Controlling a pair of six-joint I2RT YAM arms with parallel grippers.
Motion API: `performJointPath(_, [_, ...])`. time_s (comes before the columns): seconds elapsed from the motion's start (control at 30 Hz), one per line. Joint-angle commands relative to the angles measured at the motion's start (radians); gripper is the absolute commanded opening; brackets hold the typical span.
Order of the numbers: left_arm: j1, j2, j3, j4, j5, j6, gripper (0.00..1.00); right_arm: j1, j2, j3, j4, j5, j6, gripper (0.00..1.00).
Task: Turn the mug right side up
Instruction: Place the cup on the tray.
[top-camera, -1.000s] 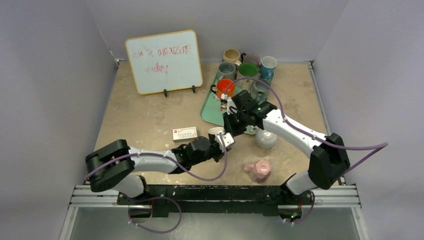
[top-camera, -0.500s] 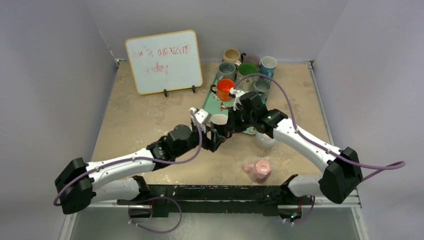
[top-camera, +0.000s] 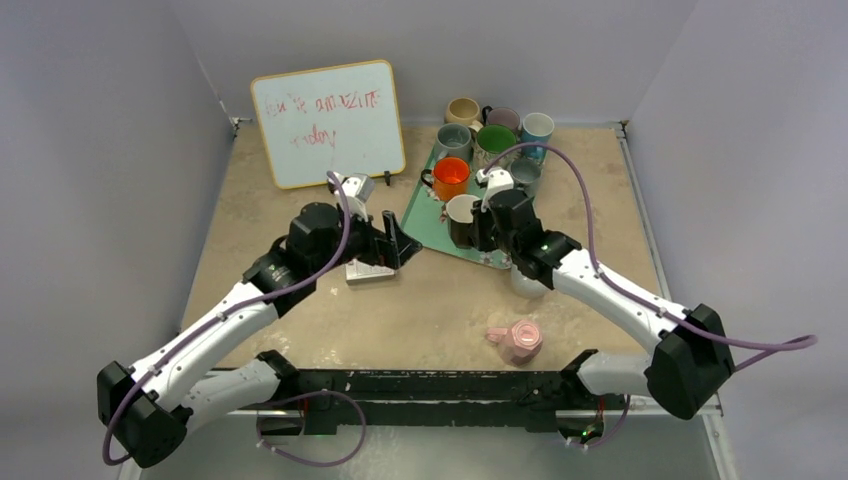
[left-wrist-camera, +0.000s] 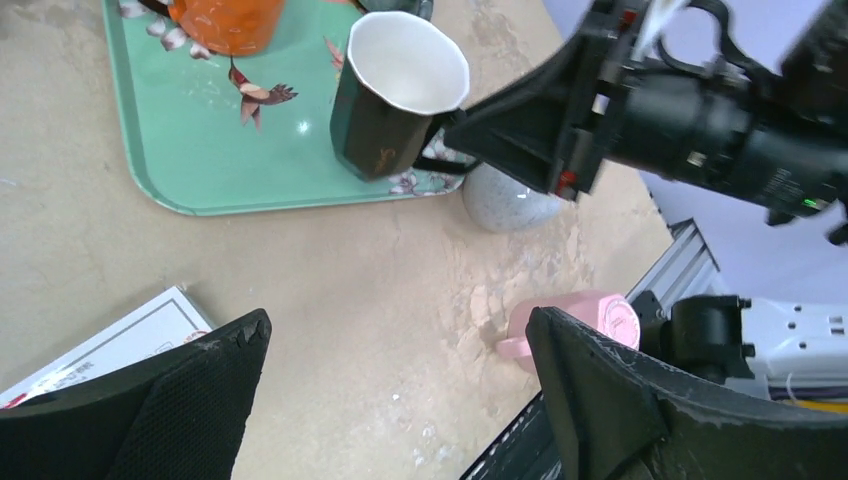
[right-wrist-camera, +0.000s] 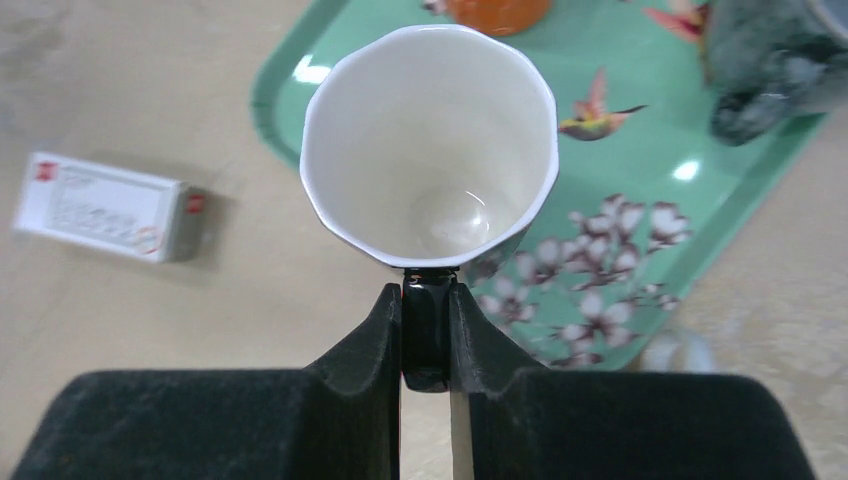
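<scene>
The mug (top-camera: 462, 215) is black outside and white inside. It stands upright, mouth up, at the near part of the green tray (top-camera: 424, 218). My right gripper (top-camera: 480, 226) is shut on its black handle, as the right wrist view shows, with the mug (right-wrist-camera: 430, 140) just beyond the gripper (right-wrist-camera: 427, 300). From the left wrist the mug (left-wrist-camera: 400, 95) sits above the tray (left-wrist-camera: 200, 150); whether it rests on the tray I cannot tell. My left gripper (top-camera: 396, 240) is wide open and empty, off to the mug's left, its gripper (left-wrist-camera: 400, 330) over bare table.
A pink mug (top-camera: 518, 340) stands upside down near the front edge. A grey speckled mug (top-camera: 530, 280) stands beside the tray. An orange mug (top-camera: 450, 177) and several others fill the tray's back. A white box (top-camera: 368, 270) lies under my left gripper; a whiteboard (top-camera: 328, 122) stands behind.
My left gripper let go of the mug, opened wide and drew back to the left. My right arm carried the mug by its handle up and back over the tray.
</scene>
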Motion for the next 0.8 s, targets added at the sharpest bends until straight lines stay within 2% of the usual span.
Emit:
performJointPath(0.0, [0.007,0.011,0.14,-0.255,0.048,0.182,1.0,-0.044,0.011,-0.004,0.215,0.175,-0.104,0.0])
performJointPath(0.13, [0.007,-0.02,0.132,-0.329,-0.009,0.293,1.0,-0.118,0.054,-0.044,0.327,0.156,-0.115,0.0])
performJointPath(0.4, [0.007,-0.086,0.086,-0.341,-0.032,0.296,1.0,-0.236,0.216,-0.066,0.613,-0.007,-0.095,0.0])
performJointPath(0.77, [0.007,-0.107,0.089,-0.347,-0.057,0.292,1.0,-0.263,0.364,0.016,0.666,-0.039,-0.126,0.0])
